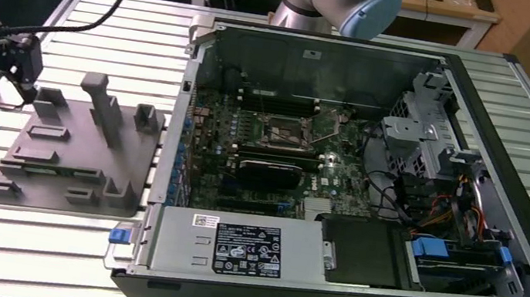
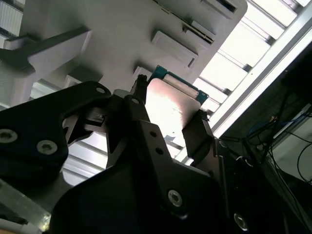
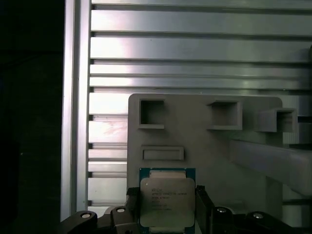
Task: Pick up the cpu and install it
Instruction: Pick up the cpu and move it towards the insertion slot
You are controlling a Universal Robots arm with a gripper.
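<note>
Currently gripper (image 3: 166,199) is clamped on the cpu (image 3: 167,204) by two opposite edges, at a corner of the tray (image 3: 204,141). Risk: the thin edge hold slips and the chip tilts or drops.

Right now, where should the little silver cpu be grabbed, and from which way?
By its two opposite side edges, coming straight down from above. The cpu is thin and flat with its metal top facing up at the grey tray, so only its edges offer a hold. The gripper sits that way, one finger against each side.
</note>
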